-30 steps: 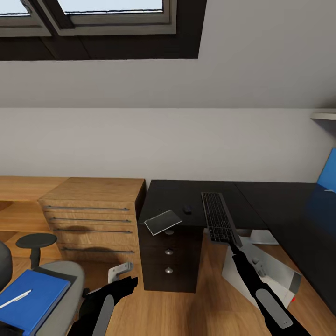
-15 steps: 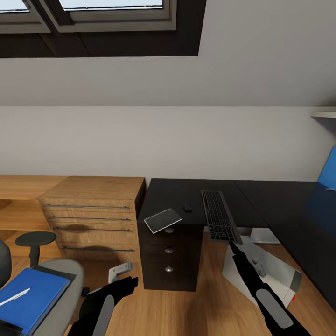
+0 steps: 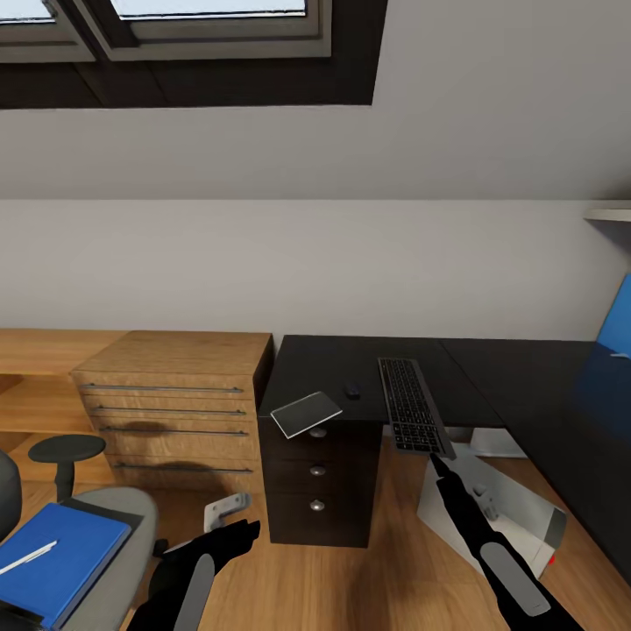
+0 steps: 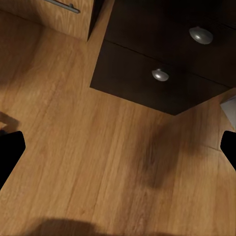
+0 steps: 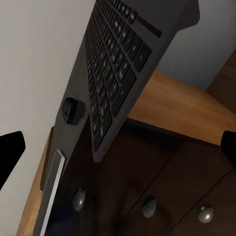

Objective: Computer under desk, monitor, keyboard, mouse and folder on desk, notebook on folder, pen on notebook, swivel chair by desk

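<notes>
On the glossy black desk [image 3: 350,364], the slim dark keyboard [image 3: 410,405] runs lengthwise from wall to overhanging front edge. The right gripper [image 3: 436,462], spread wide, holds nothing.

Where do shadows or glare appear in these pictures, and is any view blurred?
Head view: sharp; pale sheen on the notebook, soft shadows on the wooden drawer unit. Left wrist view: a diffuse dark shadow on the wood floor. Right wrist view: the keyboard looms close, strongly foreshortened.
</notes>
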Robot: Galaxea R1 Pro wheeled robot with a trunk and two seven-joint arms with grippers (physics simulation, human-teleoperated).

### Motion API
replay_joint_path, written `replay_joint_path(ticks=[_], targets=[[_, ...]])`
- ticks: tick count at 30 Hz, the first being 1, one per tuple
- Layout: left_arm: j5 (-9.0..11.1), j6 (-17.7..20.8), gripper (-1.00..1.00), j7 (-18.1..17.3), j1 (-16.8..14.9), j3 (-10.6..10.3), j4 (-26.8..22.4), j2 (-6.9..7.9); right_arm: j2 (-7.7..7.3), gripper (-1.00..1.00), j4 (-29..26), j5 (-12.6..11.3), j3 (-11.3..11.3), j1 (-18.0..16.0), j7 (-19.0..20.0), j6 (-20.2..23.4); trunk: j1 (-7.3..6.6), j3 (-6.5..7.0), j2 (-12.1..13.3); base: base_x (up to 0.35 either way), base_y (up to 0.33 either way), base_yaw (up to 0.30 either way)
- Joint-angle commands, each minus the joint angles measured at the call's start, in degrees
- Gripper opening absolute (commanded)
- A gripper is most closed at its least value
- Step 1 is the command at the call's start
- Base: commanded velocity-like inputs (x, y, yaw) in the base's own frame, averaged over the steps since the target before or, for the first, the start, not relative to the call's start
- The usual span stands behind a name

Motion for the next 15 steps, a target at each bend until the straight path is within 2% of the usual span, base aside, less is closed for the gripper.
replay_joint_path(ticks=[1,7,9,10,15], targets=[[0.61,0.21,1.0,0.41,-0.04,0.08,-0.06,-0.04,-0.07,1.0,0.03,-0.62,0.32,-0.05,0.17,-0.38,0.0,-0.06,-0.03,0.0,0.0,0.0],[0.64,0.24,1.0,0.41,-0.04,0.1,-0.06,-0.04,-0.05,1.0,0.09,-1.0,-0.39,-0.05,0.05,-0.38,0.0,-0.06,-0.03,0.002,0.0,0.0],[0.65,0.27,1.0,0.38,-0.04,0.12,-0.06,-0.04,-0.05,1.0,0.09,-2.42,-0.69,-0.05,-0.01,-0.38,0.0,-0.06,-0.03,0.106,0.017,0.0],[0.65,0.29,1.0,0.38,-0.04,0.14,-0.06,-0.04,-0.05,1.0,0.11,-4.01,-0.78,-0.05,-0.05,-0.38,0.0,-0.06,-0.03,0.217,0.022,0.0],[0.65,0.3,1.0,0.4,-0.04,0.21,-0.06,-0.04,-0.05,1.0,0.13,-5.02,-0.83,-0.05,-0.07,-0.38,0.0,-0.06,-0.03,0.099,0.008,0.0]])
